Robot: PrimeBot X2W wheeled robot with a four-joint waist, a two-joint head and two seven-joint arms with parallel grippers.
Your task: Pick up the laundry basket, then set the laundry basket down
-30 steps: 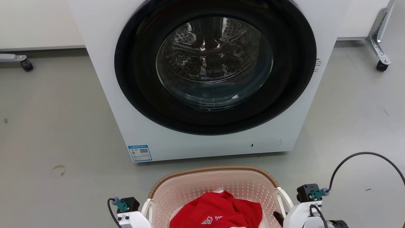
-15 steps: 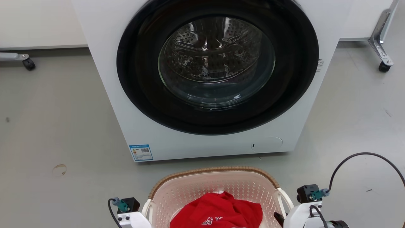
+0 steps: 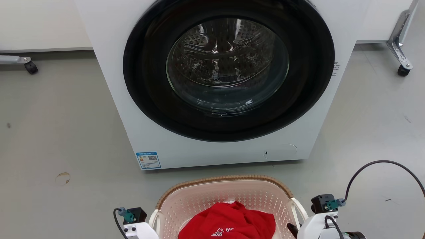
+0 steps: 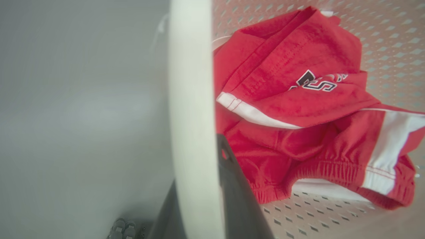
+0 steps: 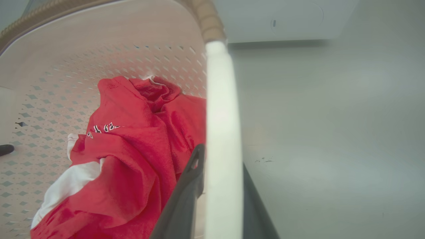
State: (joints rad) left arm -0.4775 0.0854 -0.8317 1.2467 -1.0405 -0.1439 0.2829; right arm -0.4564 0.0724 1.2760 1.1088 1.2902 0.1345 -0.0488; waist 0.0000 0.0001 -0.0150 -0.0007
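Noted left fingers and right fingers clamped on handles at 9 and 3 o'clock of basket, evidently for level carrying.

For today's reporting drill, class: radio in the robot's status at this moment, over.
Left gripper shut on left handle; right gripper shut on right handle. Laundry basket holds red garment. Washing machine close ahead, not touching.
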